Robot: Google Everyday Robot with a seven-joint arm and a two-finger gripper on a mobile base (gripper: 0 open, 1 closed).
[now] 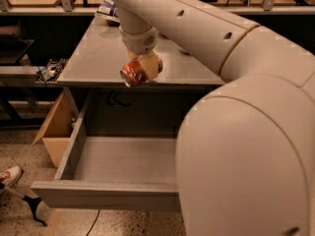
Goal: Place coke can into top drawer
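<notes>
My gripper hangs from the long white arm above the front edge of the grey table. It is shut on the coke can, a red-orange can held on its side with its silver end facing front left. The can is in the air just over the table's front edge, above the back of the top drawer. The drawer is pulled out wide, and its visible inside is bare grey. My arm's large white body hides the drawer's right part.
A cardboard box stands on the floor left of the drawer. A shoe and a dark stand foot are at the lower left. Shelves with clutter run along the back. A small object lies at the table's far edge.
</notes>
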